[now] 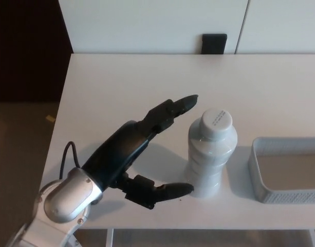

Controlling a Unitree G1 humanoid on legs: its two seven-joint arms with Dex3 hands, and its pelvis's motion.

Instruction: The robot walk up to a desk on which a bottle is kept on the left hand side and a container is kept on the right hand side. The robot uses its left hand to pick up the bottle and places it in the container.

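White and smooth, the desk (pixel 147 82) fills most of the head view, its top matte and bare apart from the bottle, the container and soft shadows. Behind its far edge runs a pale wall or cabinet front (pixel 152 23) split by a thin vertical seam, with a small black rectangular object (pixel 214 43) set against it at the desk's back edge. To the left of the desk the room falls into deep shadow above and a dull brown floor (pixel 18 154) below, where a small yellowish scrap (pixel 51 119) lies.

Near the front of the desk stands the bottle (pixel 210 153), upright, pale grey-white plastic with a ribbed, stepped body and a round flat cap bearing tiny print. Just to its right, cut off by the picture's edge, sits the container (pixel 280 175), a light grey rectangular tray with rounded corners and finely perforated walls; it holds nothing visible.

Reaching in from the lower left, the left hand (pixel 134 154) is glossy black on a silver wrist with a thin black cable looping beside it. Its fingers are spread apart, grasping nothing: the upper fingers (pixel 175 109) point past the bottle's shoulder, the thumb (pixel 165 191) lies near its base, neither clearly touching.
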